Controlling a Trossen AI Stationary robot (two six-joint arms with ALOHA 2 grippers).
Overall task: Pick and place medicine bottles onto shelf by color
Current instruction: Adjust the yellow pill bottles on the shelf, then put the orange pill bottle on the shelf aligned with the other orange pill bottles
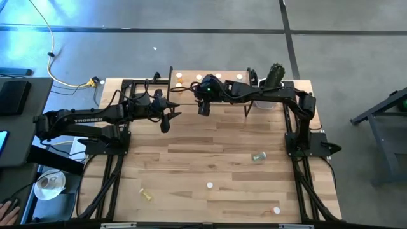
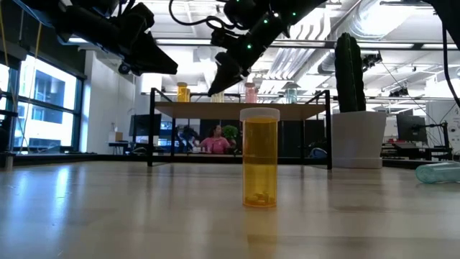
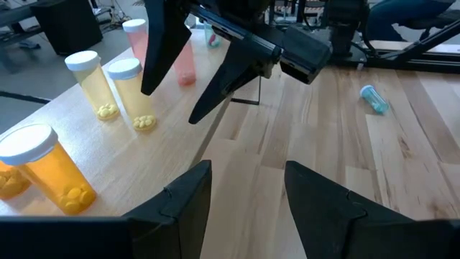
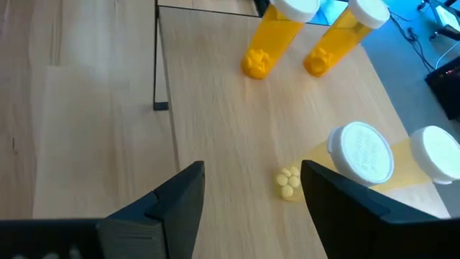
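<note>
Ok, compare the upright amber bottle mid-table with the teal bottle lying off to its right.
Pose: the amber bottle stands upright, cap on top; the teal bottle lies on its side.
Colour: the amber bottle has a deep amber body, the teal bottle a pale teal one.
Place: the amber bottle is mid-table; the teal bottle is farther right and nearer the shelf.
Shared: both sit on the table, not on the shelf.

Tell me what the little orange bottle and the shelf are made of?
The orange bottle looks like see-through plastic: light shines through it and pills show at its bottom. Its cap looks like matte white plastic. The shelf looks like a pale wood board with visible grain, on thin black legs, probably metal.
</note>
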